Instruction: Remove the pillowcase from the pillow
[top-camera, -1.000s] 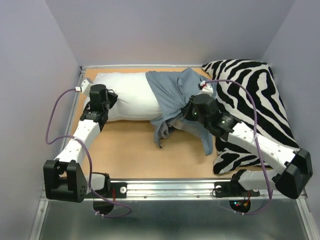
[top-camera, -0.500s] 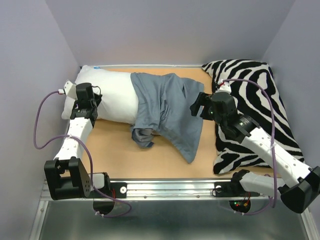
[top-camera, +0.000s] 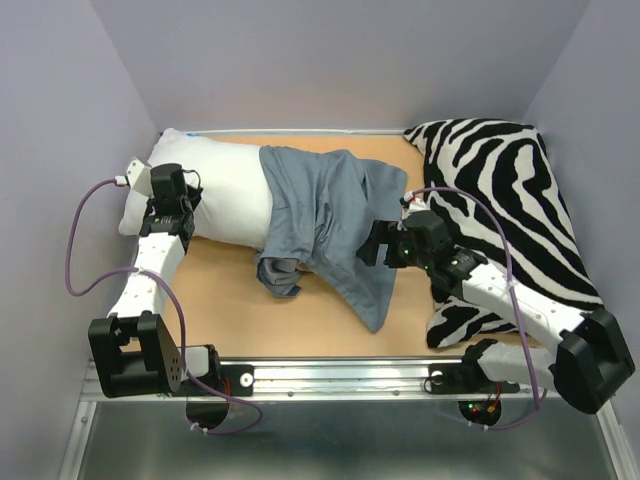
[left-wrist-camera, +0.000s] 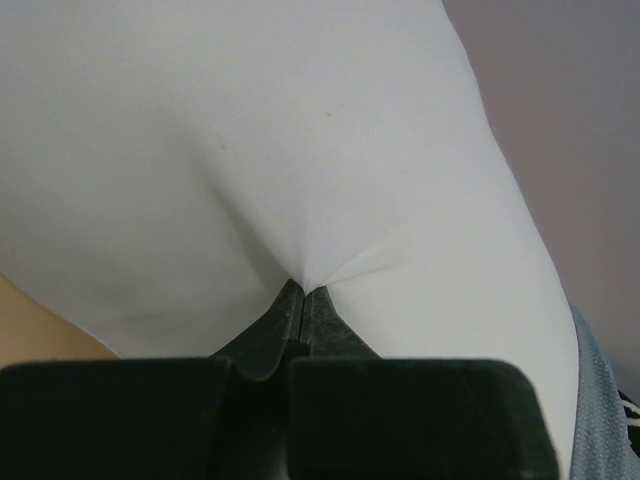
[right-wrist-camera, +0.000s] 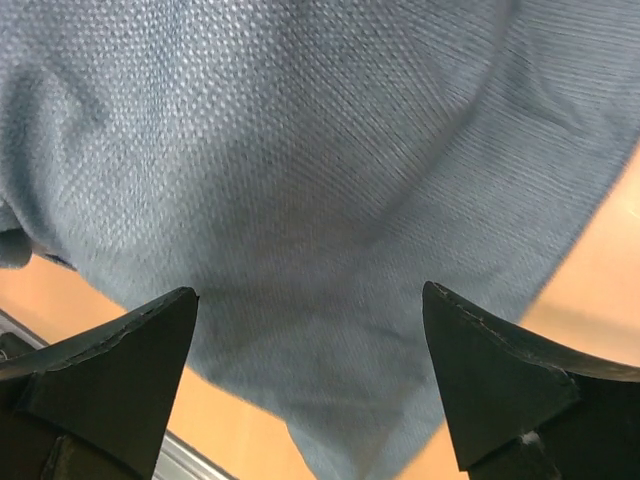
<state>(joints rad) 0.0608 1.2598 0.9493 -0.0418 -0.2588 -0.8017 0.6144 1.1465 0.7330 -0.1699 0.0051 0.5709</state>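
Pillowcase (top-camera: 320, 215) mostly off: it lies slack, plain dull-blue side out, across the right end of the pillow (top-camera: 215, 190) and spills onto the table (top-camera: 230, 300) toward the near edge. Most of the pillow shows bare white at far left. Cannot tell whether its right end sits inside the sack or merely under it. Judged step left: draw the cloth fully clear. On the left gripper (left-wrist-camera: 302, 298) the jaws are pressed together, pinching a fold of pillow fabric at its left end. On the right gripper (right-wrist-camera: 310, 300) the jaws are spread wide with nothing held, hovering over the pillowcase's right edge beside the zebra cushion (top-camera: 510, 190).
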